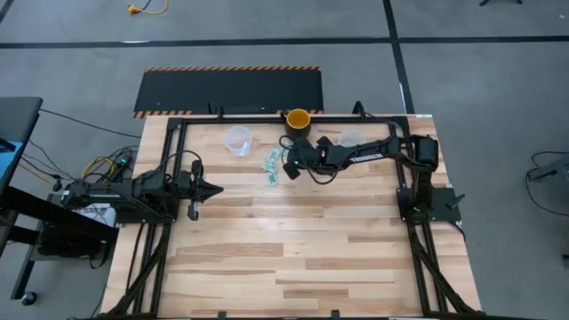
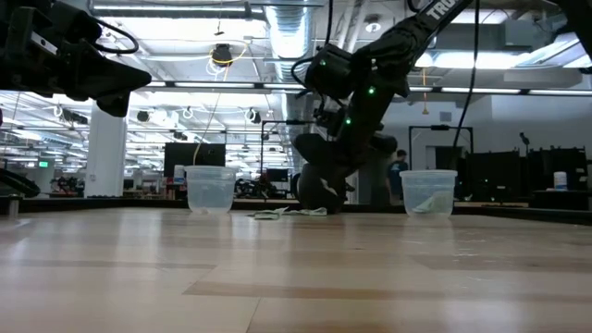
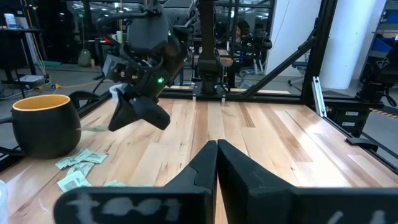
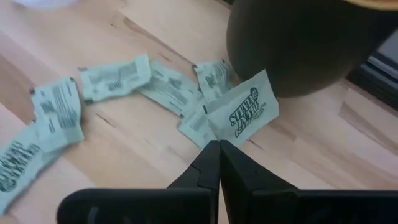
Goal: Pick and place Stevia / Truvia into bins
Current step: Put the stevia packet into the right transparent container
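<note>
Several light green and white Stevia sachets lie scattered flat on the wooden table, next to the dark cup with a yellow-orange inside. My right gripper hovers over them, slanted downward and shut on one sachet. Two clear bins stand at the table's far side, one left of the sachets and one right of them. My left gripper waits shut and level at the table's left, touching nothing. My right gripper pinches one sachet by its lower corner between its two fingertips. The fingers slant down from the table's right side. The sachet sticks out past the fingertips, printed face up, in front of the dark cup and above the other sachets.
The dark cup stands just beyond the sachets, close to my right gripper. A black frame runs along the table's far and side edges. The near half of the table is bare wood.
</note>
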Motion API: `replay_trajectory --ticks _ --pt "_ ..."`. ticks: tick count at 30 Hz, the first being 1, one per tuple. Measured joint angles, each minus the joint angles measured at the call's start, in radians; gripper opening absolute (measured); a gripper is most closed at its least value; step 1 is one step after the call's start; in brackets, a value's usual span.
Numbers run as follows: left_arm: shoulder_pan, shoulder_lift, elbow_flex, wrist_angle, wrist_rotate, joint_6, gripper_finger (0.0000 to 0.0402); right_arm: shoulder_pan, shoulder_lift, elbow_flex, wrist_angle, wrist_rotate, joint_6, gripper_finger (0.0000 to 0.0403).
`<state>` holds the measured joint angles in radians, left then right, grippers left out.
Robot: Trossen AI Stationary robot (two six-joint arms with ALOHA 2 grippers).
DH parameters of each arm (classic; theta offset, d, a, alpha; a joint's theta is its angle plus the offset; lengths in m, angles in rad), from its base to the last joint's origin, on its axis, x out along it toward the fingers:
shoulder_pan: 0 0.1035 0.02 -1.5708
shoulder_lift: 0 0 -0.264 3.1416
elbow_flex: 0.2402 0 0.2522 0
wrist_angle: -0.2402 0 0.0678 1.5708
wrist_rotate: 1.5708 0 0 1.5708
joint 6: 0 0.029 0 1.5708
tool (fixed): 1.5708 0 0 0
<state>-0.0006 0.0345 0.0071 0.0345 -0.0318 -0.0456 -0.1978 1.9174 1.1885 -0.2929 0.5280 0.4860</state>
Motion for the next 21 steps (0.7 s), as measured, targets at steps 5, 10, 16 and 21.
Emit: replay_trajectory --ticks 5,10,16,21 --pt "0.0 0.0 0.0 0.0 0.0 0.0 0.0 0.014 -0.045 0.001 -0.115 0.035 0.042 0.0" --pt "0.0 0.0 0.0 0.0 0.0 0.0 0.0 0.041 -0.141 0.0 -0.26 0.078 0.091 0.0" --pt "0.0 0.0 0.0 0.0 0.0 0.0 0.0 0.086 -0.28 0.0 -0.517 0.139 0.217 0.0" --pt "0.0 0.0 0.0 0.0 0.0 0.0 0.0 0.108 -0.377 0.0 -0.724 0.145 0.333 0.0"
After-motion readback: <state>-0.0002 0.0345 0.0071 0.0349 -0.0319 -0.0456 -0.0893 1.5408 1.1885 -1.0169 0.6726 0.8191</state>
